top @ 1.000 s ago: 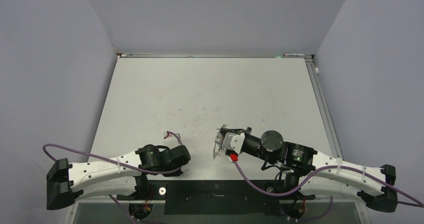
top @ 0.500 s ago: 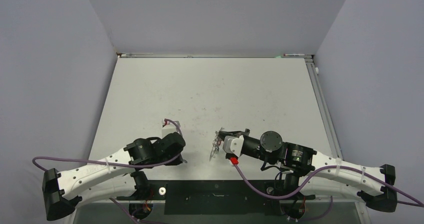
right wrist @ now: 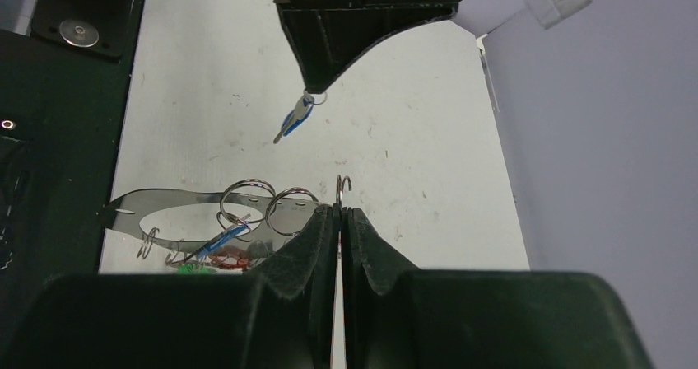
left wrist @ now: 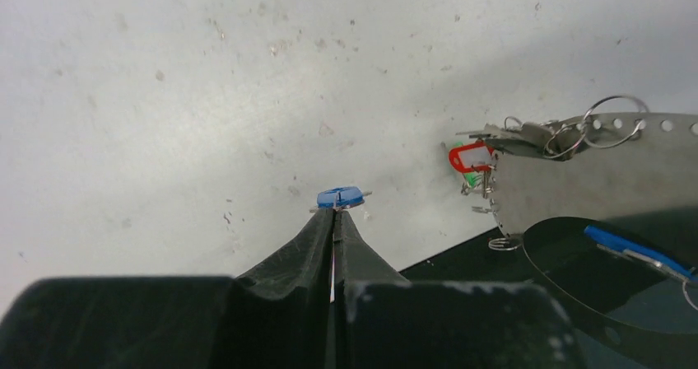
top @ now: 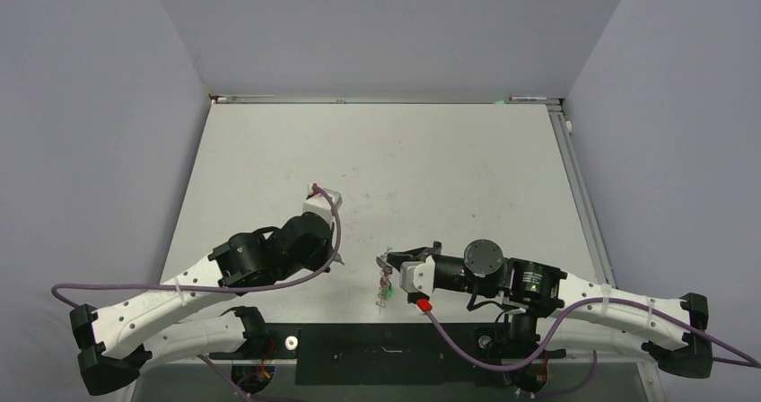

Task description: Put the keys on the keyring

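A white tabletop fills the floor of a three-sided booth, its surface scuffed and flecked with small dark specks and faint reddish marks; plain pale lavender-grey panels close it in, a back wall meeting the table's far edge, a left wall and a right wall slanting outward toward the camera; a thin metal strip runs along the far edge and a light metal rail borders the right side; a black plate spans the near edge; the light is soft and even, casting only faint shadows on the table.
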